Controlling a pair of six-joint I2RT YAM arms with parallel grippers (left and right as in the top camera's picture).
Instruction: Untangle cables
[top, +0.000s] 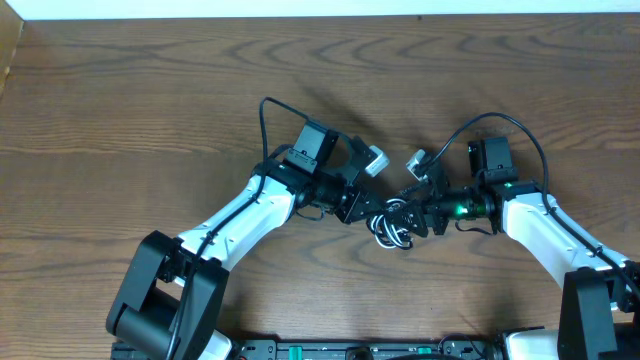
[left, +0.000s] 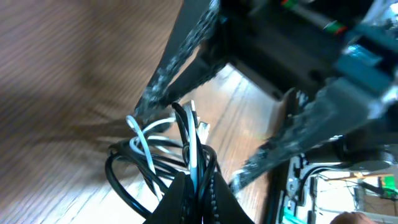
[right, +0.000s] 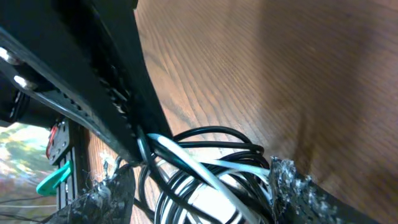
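Right up against the left wrist lens, the left gripper (left: 194, 179) has its two dark fingers pressed together into a wedge. Strands of the cables (left: 152, 149) run straight into that pinch, so it's clamped on them. The whole thing is one messy coil, with the white cable (left: 142, 138) threaded through the loops of the black cable (left: 117, 177). Honestly can't tell which one sits on top overall.

The right gripper (right: 199, 183) is spread wide, with one rough grey finger on each side of the coil and the strands sitting in the gap. One white strand runs right up to one of those fingers. I can't say if the coil is resting on the wood or hanging a little off it.

From overhead, the coil is a small dark-and-white knot against the wooden table (top: 150, 100). The left arm (top: 250, 205) comes in from the coil's left and the right arm (top: 535, 225) from its right. Both wrists crowd in just beside it, nearly nose to nose over it.
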